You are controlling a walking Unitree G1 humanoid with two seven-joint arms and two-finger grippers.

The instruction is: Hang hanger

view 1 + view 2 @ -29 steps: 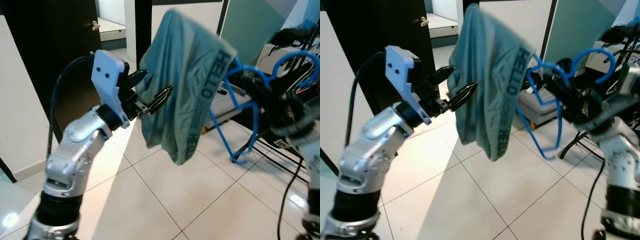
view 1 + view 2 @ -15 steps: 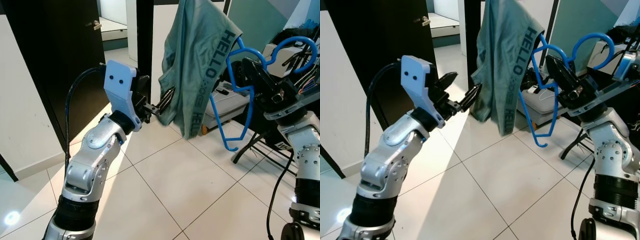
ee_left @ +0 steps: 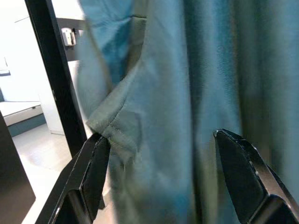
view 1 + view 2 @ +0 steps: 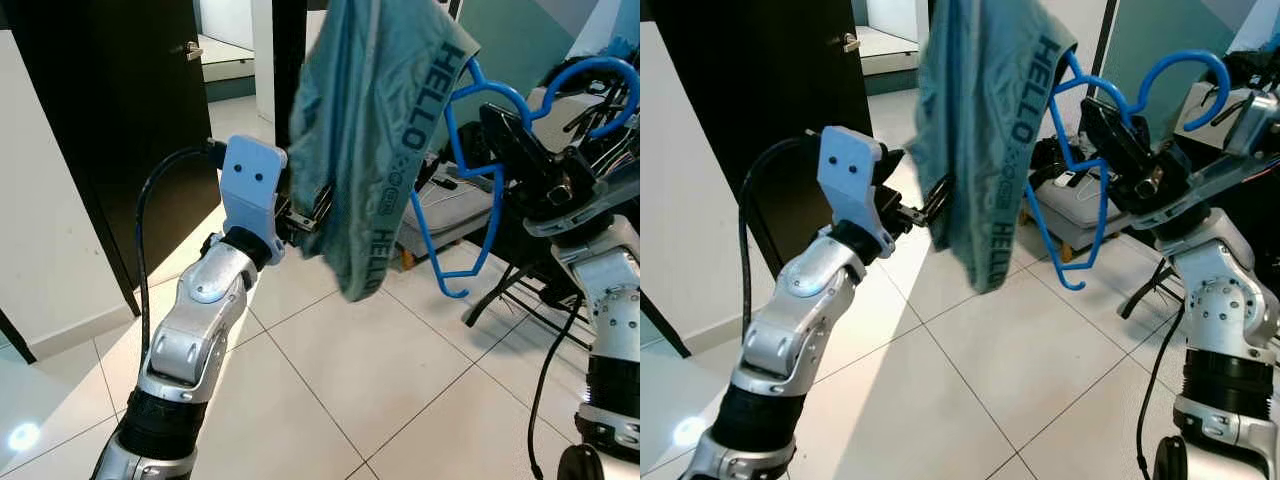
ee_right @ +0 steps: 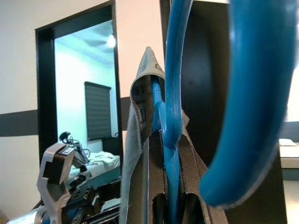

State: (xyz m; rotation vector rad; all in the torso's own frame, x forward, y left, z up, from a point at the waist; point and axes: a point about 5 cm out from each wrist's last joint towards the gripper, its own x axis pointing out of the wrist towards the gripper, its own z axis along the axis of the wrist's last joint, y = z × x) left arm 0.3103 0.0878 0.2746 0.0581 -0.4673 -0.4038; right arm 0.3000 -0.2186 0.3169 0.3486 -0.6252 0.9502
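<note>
Holding the blue hanger (image 4: 470, 180) high in the upper right of the frame, the right gripper (image 4: 1120, 140) has its fingers clenched on the hanger's neck, and the teal garment (image 4: 375, 130) with the word HELLO drapes from it in the upper centre. Since half a second ago the cloth has swung back toward the left gripper (image 4: 305, 212), which now sits closer under it, against the hem. In the left wrist view its fingers (image 3: 96, 168) are spread apart with the fabric between them, touching but not pinching. I judge that the left arm is steadying the garment and the hanger is not yet hung; no rail shows in these frames.

Below is a pale tiled floor (image 4: 380, 380). A black door (image 4: 110, 120) stands at the upper left, and a grey upholstered seat stands behind the hanger.
</note>
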